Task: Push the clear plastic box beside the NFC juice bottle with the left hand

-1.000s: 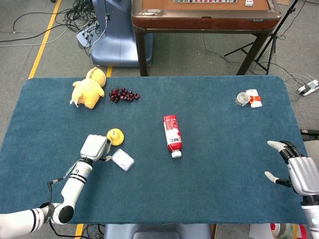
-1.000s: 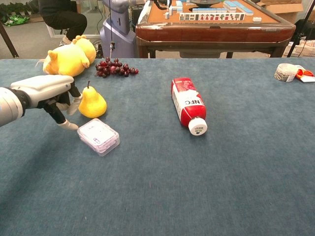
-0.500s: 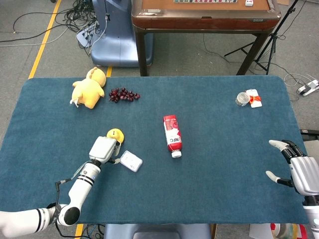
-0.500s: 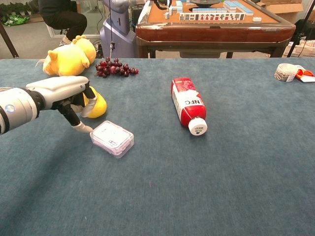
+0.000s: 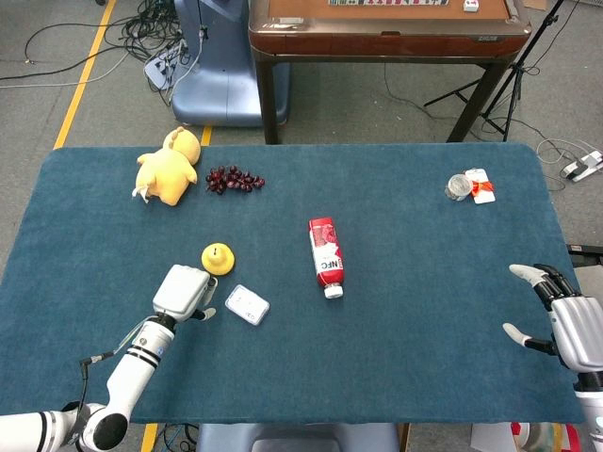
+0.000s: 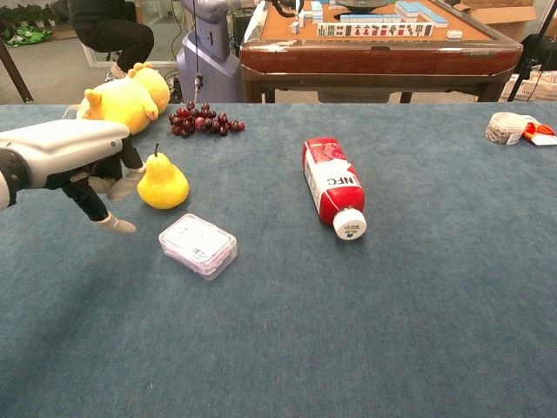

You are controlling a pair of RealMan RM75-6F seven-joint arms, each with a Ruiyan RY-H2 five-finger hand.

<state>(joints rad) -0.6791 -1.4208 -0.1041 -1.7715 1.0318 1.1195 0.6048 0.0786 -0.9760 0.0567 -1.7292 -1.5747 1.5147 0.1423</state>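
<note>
At the near-left of the table the left hand (image 6: 74,157) now sits clear of the clear plastic box (image 6: 198,245), fingers curled down toward the cloth with one fingertip (image 6: 117,225) low, holding nothing; half a second ago that fingertip was against the box's left edge, so the hand has pulled back left while the box stayed where the last shove left it. Over the past second the box slid right, from beside the pear to open cloth, but it is still well apart from the NFC juice bottle (image 6: 333,189), which lies on its side mid-table, cap toward the robot. Judgement: push only partly done; looks like a reset for another stroke, hand needs to re-contact the box's left side and drive right again. Risk: box rotates or skids off-line on the cloth. Pear (image 6: 162,185) is just behind and left of the box, not touching it. Right hand (image 5: 563,318) at the far right table edge, fingers spread, empty, no real change. Counts: one clear box, one juice bottle, one yellow pear, one yellow plush toy (image 5: 168,168) at the back left, one bunch of dark grapes (image 5: 234,179) beside it, one tape roll (image 5: 459,186) with one small red-and-white packet (image 5: 481,185) touching it at the back right. Two hands, both seen in head view; only the left shows in chest view.
</note>
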